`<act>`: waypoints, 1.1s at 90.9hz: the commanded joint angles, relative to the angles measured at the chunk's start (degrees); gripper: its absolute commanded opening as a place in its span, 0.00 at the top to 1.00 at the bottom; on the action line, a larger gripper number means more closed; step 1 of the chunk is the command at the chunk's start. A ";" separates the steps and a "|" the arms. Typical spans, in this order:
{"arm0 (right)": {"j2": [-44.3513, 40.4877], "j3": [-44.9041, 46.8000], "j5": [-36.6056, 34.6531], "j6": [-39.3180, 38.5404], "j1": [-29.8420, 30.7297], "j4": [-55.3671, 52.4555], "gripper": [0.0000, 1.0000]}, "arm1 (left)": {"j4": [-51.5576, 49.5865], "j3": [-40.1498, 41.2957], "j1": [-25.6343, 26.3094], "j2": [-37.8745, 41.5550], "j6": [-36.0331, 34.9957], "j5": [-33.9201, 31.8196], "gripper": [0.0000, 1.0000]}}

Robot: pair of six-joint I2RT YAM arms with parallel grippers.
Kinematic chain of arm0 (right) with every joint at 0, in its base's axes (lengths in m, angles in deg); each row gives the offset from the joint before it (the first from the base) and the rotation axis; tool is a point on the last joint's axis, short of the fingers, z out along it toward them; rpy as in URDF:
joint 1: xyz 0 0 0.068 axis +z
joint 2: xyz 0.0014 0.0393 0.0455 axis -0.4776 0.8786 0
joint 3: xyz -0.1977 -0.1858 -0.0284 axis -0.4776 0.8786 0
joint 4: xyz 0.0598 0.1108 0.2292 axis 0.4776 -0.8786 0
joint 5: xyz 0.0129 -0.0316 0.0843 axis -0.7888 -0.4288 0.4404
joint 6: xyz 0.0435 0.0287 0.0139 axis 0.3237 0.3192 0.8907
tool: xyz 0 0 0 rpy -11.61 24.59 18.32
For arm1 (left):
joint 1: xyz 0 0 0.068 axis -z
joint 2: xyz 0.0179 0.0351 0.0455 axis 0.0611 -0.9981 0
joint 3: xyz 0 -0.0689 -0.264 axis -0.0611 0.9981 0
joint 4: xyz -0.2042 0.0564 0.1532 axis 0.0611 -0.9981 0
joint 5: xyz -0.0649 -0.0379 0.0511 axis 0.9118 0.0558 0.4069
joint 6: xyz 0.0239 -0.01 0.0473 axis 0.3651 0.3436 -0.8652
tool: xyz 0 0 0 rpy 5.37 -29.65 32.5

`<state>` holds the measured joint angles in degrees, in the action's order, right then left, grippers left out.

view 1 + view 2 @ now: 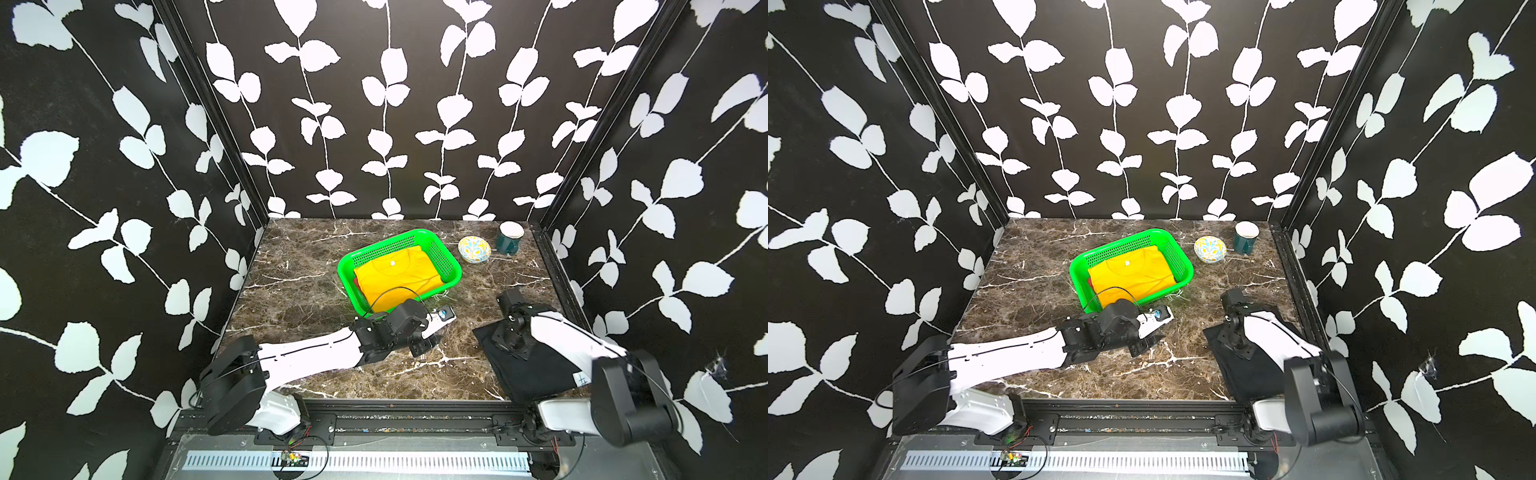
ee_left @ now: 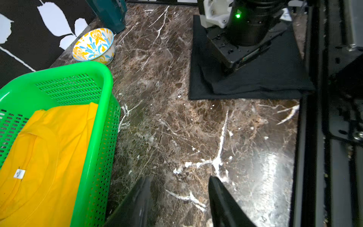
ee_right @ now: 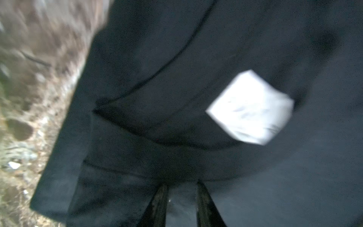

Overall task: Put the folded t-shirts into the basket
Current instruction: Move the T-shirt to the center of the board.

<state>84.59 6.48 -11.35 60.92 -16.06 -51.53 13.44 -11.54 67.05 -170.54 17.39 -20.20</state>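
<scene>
Black t-shirt (image 1: pixel 534 372) hugs the table (image 1: pixel 311 270) edge at 4 o'clock; right gripper (image 3: pixel 181 183) atop it, hold unclear. Left gripper (image 2: pixel 179 178) gapes empty, open room around.

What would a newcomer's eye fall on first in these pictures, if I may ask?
The bright green basket in the middle, with the yellow t-shirt inside it, glows against the dark marble table. Black walls with bold white leaves surround the scene. At the near right, the black t-shirt lies under the right gripper.
</scene>
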 commanded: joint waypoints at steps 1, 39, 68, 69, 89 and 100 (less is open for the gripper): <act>3.35 1.52 8.61 -2.22 3.69 5.91 0.75 | 1.34 0.63 -0.18 -0.69 3.27 -2.99 0.48; 4.56 0.54 18.83 -3.64 17.78 6.44 0.67 | 1.18 2.32 -0.18 -4.66 13.94 -1.80 0.42; -7.48 -9.43 14.66 -6.12 16.93 -4.52 0.50 | -0.08 -3.43 -0.11 -12.73 21.91 6.42 0.41; -7.79 -10.11 13.65 -6.43 16.64 -5.16 0.50 | -0.18 -3.71 -0.15 -13.10 22.06 6.64 0.41; -11.79 -18.47 -3.94 -7.15 7.59 -18.70 0.02 | -4.01 -9.50 -0.82 -20.09 21.48 7.19 0.37; -13.67 -19.96 -6.64 -7.21 4.68 -20.31 0.02 | -6.26 -12.13 -2.49 -23.61 22.80 10.12 0.37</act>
<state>72.46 -12.40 -10.54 53.89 -9.77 -64.78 10.82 -21.20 66.22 -192.55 38.84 -13.36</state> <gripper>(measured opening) 0.983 0.631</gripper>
